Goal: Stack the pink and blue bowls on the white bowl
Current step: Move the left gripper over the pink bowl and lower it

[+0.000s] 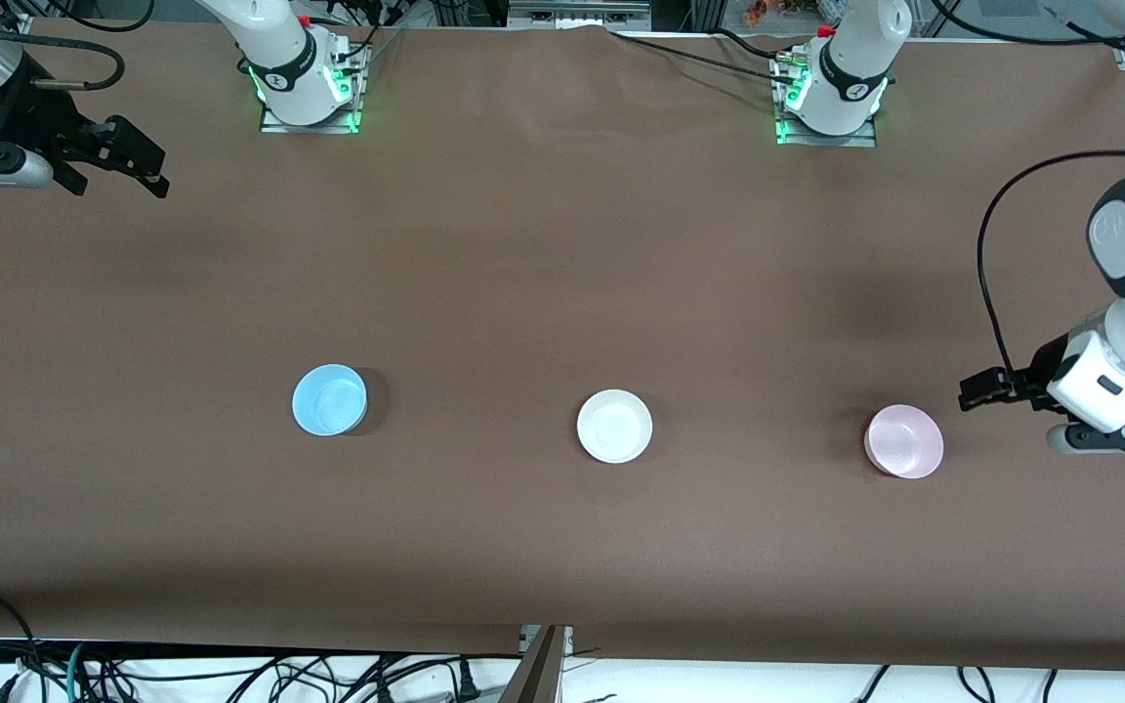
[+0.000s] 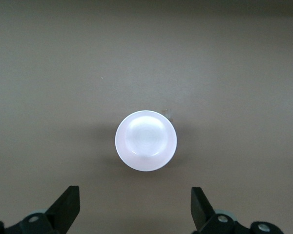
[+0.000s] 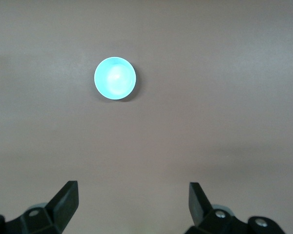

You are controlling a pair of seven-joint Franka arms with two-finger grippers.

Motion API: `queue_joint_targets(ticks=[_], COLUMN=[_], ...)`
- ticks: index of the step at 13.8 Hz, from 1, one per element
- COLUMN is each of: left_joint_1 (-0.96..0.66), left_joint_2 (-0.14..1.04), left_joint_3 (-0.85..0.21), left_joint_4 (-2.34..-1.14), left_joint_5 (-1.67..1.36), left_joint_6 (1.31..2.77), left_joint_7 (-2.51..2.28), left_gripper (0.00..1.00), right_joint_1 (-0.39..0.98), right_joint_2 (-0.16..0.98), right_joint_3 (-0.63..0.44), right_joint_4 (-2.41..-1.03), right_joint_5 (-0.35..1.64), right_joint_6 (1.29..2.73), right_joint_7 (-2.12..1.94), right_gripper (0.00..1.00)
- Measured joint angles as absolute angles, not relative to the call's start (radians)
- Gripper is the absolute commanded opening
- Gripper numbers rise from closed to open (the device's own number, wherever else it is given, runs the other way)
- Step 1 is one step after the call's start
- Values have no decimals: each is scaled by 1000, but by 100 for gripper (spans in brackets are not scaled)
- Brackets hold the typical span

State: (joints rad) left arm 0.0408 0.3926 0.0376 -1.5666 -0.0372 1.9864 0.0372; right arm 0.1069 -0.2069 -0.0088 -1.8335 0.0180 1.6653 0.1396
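1. Bowls sit in a row on the brown surface (image 1: 562, 244), well apart: blue bowl (image 1: 329, 399) toward the right arm's end, white bowl (image 1: 614, 426) in the middle, pink bowl (image 1: 903, 441) toward the left arm's end.
2. Left tool (image 1: 987, 389) hangs beside the pink bowl, fingers (image 2: 68, 207) spread wide, holding nothing.
3. Right tool (image 1: 138, 161) hovers over the surface's end, well away from the blue bowl, fingers (image 3: 66, 202) wide apart and empty.

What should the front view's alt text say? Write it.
Three bowls sit in a row on a brown table: blue bowl, white bowl, pink bowl. The open left gripper hangs beside the pink bowl; the open right gripper waits apart.
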Motion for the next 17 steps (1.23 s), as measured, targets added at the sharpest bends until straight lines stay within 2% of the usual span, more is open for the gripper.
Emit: queue_joint_targets(ticks=[9, 17], left_joint_1=[138, 147], left_joint_2=[446, 545], left_joint_3=[39, 37], left_joint_4=[-1566, -1568], left_joint_5=[-123, -99], left_joint_6=[2009, 2142], left_joint_7=[203, 222], left_gripper=[100, 100], right_joint_1=[107, 107], right_joint_2=[-194, -191], right_joint_3=[-9, -9], right_joint_4=[-1834, -1833], right_joint_5=[18, 18], right_joint_6=[1662, 1652], right_joint_7=[140, 140], right_gripper=[100, 100])
